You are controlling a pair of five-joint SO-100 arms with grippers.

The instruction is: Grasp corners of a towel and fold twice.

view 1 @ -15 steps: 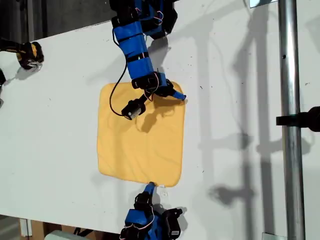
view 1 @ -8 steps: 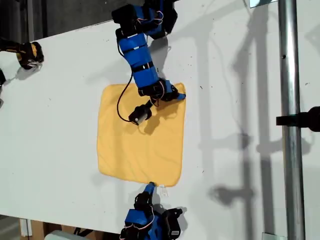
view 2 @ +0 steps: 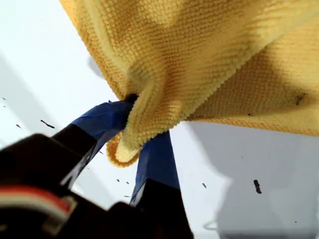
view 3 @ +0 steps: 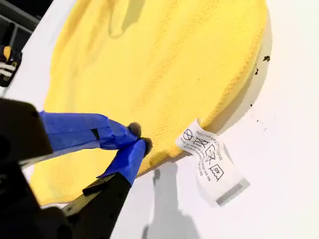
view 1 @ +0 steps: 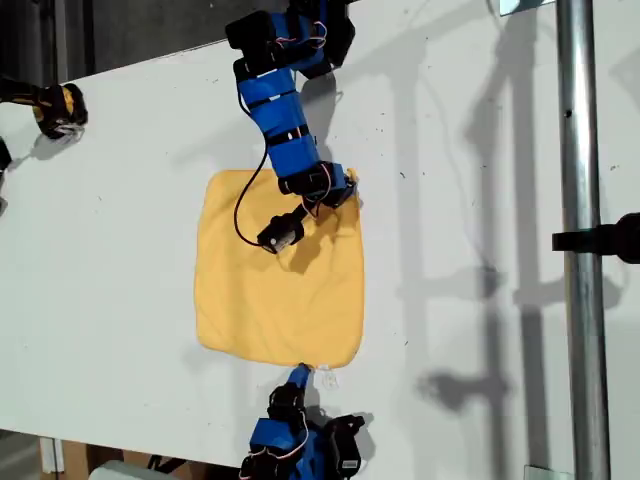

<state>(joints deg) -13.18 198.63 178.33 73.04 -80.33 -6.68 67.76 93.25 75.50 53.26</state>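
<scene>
Exterior view is showing the towel (view 1: pixel 275 265) lying on the white table (view 1: pixel 120 200). My first gripper (view 2: pixel 132 124) is clenching its far corner (view 1: pixel 345 190), lifting it. My second gripper (view 3: pixel 139 142) is closed at the near edge beside the label (view 3: pixel 212 162).

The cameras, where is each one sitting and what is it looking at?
Exterior view: sits high above, looking down at the white table, the towel and both blue arms.
First wrist view: rides on my first hand, looking along its blue fingers, which pinch a bunched towel corner.
Second wrist view: rides on my second hand, looking along its fingers closed at the towel's edge beside a white care tag.
Shared: all three show the yellow towel and the table.
</scene>
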